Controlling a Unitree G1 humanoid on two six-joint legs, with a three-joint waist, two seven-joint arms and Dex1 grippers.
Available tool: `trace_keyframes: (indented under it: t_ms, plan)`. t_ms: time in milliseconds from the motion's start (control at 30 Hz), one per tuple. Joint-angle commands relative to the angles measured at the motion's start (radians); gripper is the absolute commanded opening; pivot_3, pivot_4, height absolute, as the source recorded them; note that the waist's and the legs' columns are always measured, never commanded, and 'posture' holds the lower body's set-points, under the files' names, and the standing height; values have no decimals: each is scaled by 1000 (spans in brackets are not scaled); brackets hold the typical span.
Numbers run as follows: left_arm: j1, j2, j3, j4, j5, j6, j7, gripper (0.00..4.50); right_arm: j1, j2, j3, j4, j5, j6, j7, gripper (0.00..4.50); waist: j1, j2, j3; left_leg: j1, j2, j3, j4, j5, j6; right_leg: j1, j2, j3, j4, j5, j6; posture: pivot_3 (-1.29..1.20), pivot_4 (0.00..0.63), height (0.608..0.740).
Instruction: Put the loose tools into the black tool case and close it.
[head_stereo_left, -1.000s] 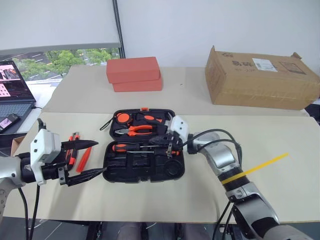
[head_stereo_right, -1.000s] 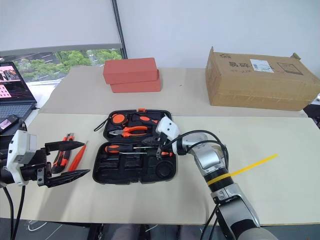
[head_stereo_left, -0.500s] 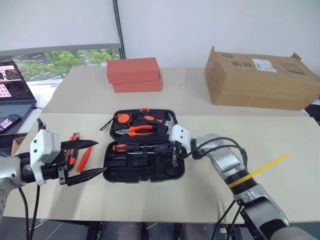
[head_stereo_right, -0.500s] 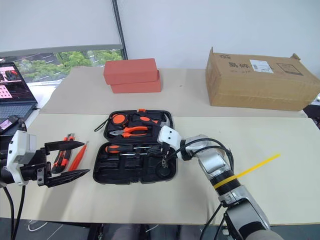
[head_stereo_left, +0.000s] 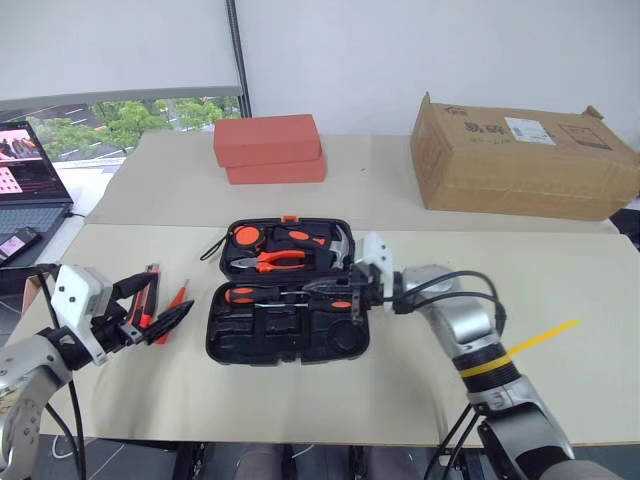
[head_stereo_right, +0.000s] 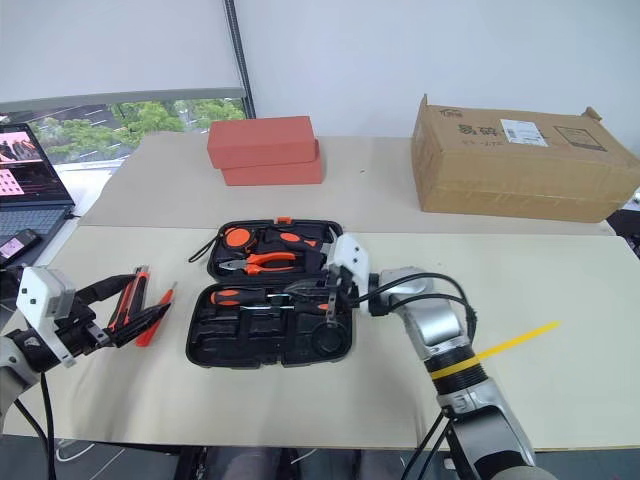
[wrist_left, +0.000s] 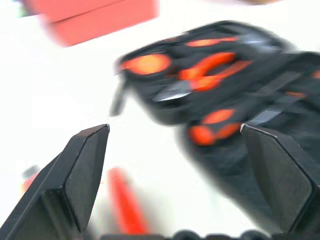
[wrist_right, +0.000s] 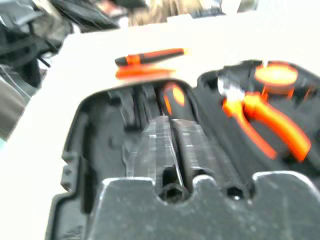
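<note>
The black tool case (head_stereo_left: 225, 345) lies open in the middle of the table. Two orange-and-black screwdrivers rest in its near half, one also in the right wrist view (wrist_right: 175, 100). My right gripper (head_stereo_left: 328, 290) hovers over the case's right side, pointing left along that screwdriver's shaft. Two loose tools lie left of the case: an orange-and-black one (head_stereo_right: 131, 287) and an all-orange pointed one (head_stereo_left: 179, 297). My left gripper (head_stereo_left: 165, 302) stands open just over them, its fingertips (wrist_left: 95, 150) wide apart with nothing between them.
Pliers (head_stereo_left: 280, 260), a tape measure (head_stereo_left: 245, 237) and a hammer sit in the case's far half. Two red-orange blocks (head_stereo_left: 268, 147) and a cardboard box (head_stereo_left: 520, 155) stand at the back. A laptop (head_stereo_left: 25, 170) is at the far left. A yellow strip (head_stereo_left: 540, 335) lies at the right.
My left gripper has swung left and down and turned toward the loose tools beside the case. The right hand rose a little, staying over the case's near half.
</note>
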Motion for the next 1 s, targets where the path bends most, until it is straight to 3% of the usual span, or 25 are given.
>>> trace_keyframes:
  t_ms: [33,300,467,1000]
  plan:
    - [31,-29,-54,-81,51,49,107,4500,-35,-41,-54,-59,67,33,37,1731,0,0,0,0,0,0,0,0,0,0,-1,0,0,0,0,0,150,711]
    - [-22,-112,-133,-131,66,260,326,4500,-44,-96,-86,-45,69,-13,61,4472,2,-1,0,0,1,0,-1,0,-1,-1,-1,0,0,0,0,0,150,711]
    - [-57,-155,-124,-148,37,367,396,4500,-44,-120,-99,-52,90,-5,73,4472,0,-1,1,0,0,0,0,0,-1,0,-1,0,0,0,0,0,150,711]
    - [-95,-142,-151,-111,30,523,424,4500,-53,-125,-127,-67,161,-6,122,4472,3,-1,1,0,0,0,-1,0,-1,0,-1,0,-1,0,0,0,150,711]
